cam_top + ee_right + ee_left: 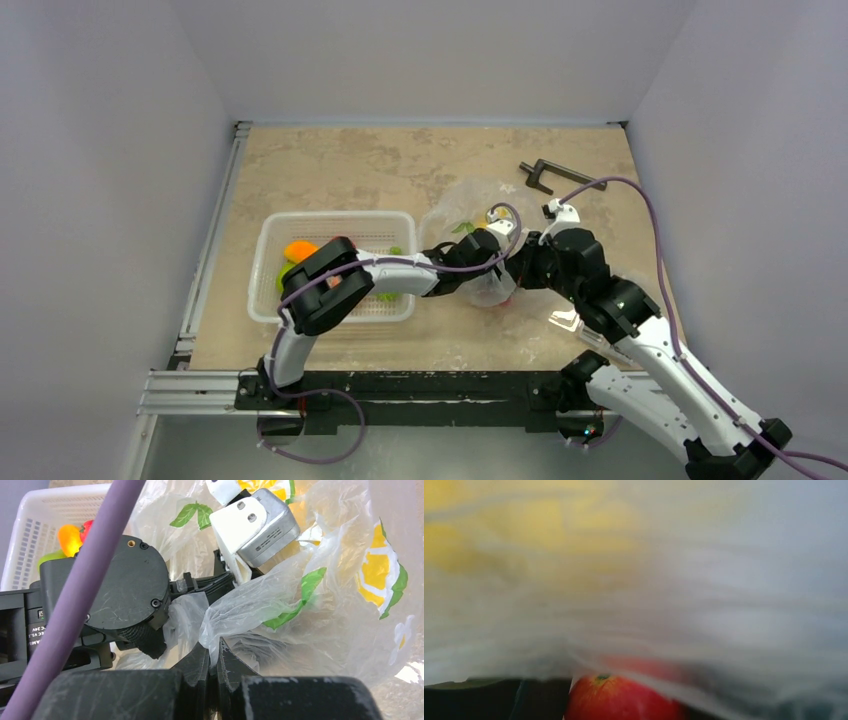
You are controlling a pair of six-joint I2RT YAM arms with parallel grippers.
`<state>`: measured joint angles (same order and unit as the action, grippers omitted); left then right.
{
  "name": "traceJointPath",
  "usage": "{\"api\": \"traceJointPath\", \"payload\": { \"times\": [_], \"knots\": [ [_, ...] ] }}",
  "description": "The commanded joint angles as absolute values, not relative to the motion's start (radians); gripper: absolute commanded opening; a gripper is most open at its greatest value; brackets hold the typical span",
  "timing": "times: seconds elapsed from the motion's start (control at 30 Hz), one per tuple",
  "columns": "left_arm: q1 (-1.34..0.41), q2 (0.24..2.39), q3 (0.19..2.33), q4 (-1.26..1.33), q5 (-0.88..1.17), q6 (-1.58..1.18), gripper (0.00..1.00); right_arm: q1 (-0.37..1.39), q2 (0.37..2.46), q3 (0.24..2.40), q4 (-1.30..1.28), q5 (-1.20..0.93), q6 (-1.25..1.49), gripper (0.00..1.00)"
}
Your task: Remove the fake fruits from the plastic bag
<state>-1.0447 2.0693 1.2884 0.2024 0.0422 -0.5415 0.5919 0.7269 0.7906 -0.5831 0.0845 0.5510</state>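
Clear, crinkly film printed with yellow lemon slices and green leaves makes up the plastic bag (462,208), which lies crumpled near the middle of the table, just right of the basket. From the left, the left gripper (487,268) is pushed inside the bag. Film blurs its wrist view, but its jaws stand open. At the bottom of that view sits the apple (621,700), glossy deep red and half under a fold of film. A yellow smear at upper left is too blurred to name. On the right, the right gripper (215,666) is closed, pinching a gathered edge of the bag between its fingertips.

At the left of the table stands a white mesh basket (268,232) holding an orange fruit (299,249) and some green pieces. The tabletop (350,165) is beige and marbled. A dark bracket-like tool (545,176) lies at the far right, close beside the bag. Pale, plain walls enclose the table on three sides.

The apple's stem dimple faces up in the left wrist view. The bag stretches roughly from the far side toward the arms, with its pinched edge on the near right.
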Motion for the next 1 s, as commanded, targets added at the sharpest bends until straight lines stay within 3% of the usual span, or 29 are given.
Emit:
{"api": "traceJointPath", "payload": {
  "times": [0.0, 0.07, 0.17, 0.3, 0.43, 0.73, 0.97],
  "knots": [
    [-1.052, 2.029, 1.248, 0.144, 0.003, -0.474, 0.71, 0.595, 0.736, 0.791, -0.558, 0.075, 0.555, 0.00],
    [-1.052, 2.029, 1.246, 0.145, 0.005, -0.467, 0.72, 0.595, 0.743, 0.793, -0.558, 0.077, 0.552, 0.00],
    [-1.052, 2.010, 1.248, 0.121, 0.028, -0.462, 0.91, 0.595, 0.744, 0.790, -0.556, 0.077, 0.551, 0.00],
    [-1.040, 1.935, 1.288, 0.007, 0.081, -0.450, 0.98, 0.595, 0.740, 0.784, -0.554, 0.072, 0.554, 0.00],
    [-1.017, 1.884, 1.342, -0.172, 0.165, -0.440, 0.96, 0.595, 0.753, 0.787, -0.546, 0.072, 0.550, 0.00],
    [-1.018, 1.947, 1.373, -0.211, 0.157, -0.420, 1.00, 0.595, 0.760, 0.786, -0.543, 0.066, 0.543, 0.00],
    [-1.017, 2.024, 1.452, -0.237, 0.167, -0.424, 0.89, 0.595, 0.763, 0.776, -0.536, 0.060, 0.543, 0.00]
  ]
}}
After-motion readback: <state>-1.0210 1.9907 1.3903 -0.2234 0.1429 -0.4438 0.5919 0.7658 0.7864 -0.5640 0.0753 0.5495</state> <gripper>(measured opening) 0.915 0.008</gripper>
